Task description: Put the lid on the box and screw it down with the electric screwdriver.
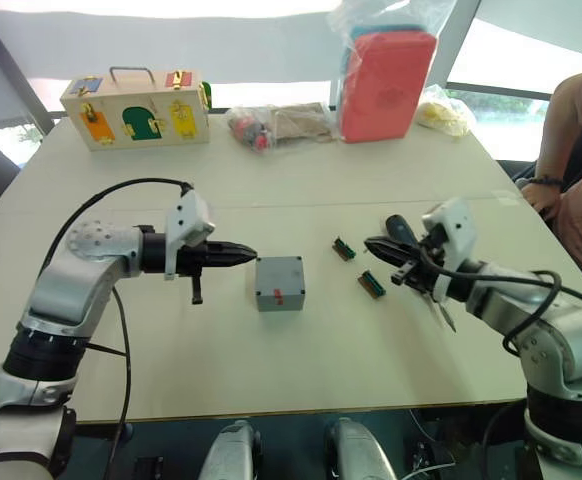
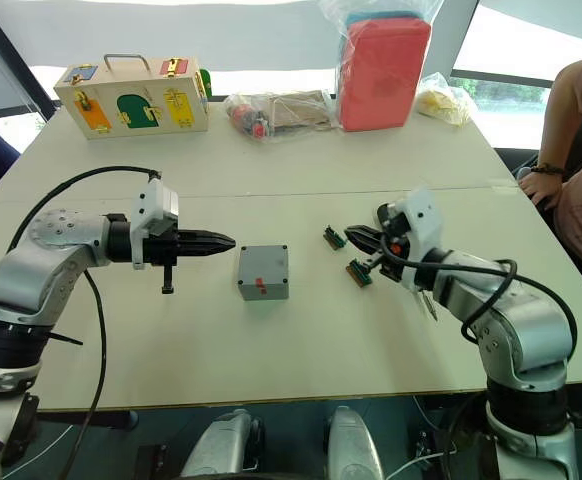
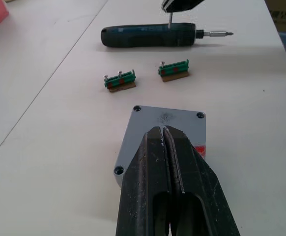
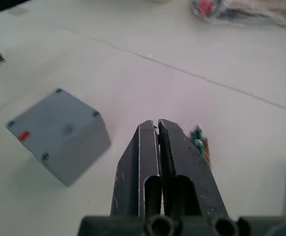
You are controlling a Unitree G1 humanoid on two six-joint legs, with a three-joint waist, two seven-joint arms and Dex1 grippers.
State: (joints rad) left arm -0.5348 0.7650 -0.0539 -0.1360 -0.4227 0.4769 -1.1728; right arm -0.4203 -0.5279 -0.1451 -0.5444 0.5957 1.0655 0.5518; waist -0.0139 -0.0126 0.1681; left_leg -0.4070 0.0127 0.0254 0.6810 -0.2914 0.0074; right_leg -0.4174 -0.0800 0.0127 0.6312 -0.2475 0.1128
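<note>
Table (image 1: 301, 190) | lid (image 1: 279, 273) on box | electric screwdriver (image 3: 153, 36) beyond | both pincers together

Bare table rings the box (image 1: 279, 283) — two green connector blocks (image 1: 358, 266) crowd its right side.

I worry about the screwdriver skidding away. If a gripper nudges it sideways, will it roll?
Probably: the electric screwdriver lies flat on the smooth table, and its body looks round. The thin bit would likely make it curve. Its dark body looks matte, so a grip may hold.
</note>
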